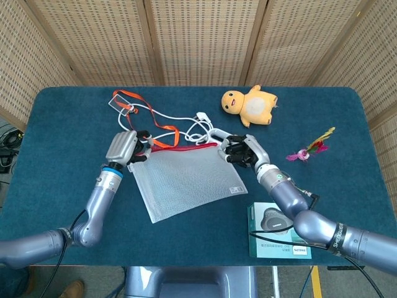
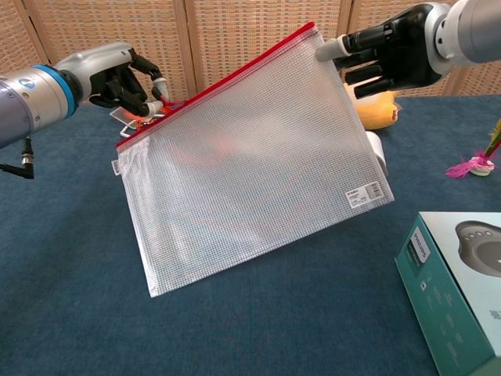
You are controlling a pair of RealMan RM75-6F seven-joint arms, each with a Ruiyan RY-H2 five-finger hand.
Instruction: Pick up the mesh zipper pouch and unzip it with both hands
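The mesh zipper pouch (image 2: 250,149) hangs in the air above the blue table (image 1: 62,130), between the two hands. Its long axis runs along the red zipper edge (image 2: 215,82), which is on top and rises toward the right hand. The left hand (image 2: 125,78) pinches the red zipper pull with fingers closed on it. The right hand (image 2: 387,51) grips the higher corner, fingers clamped on it.

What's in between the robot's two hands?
The mesh zipper pouch, with its red zipper edge stretched from the left hand to the right hand, clearest in the chest view.
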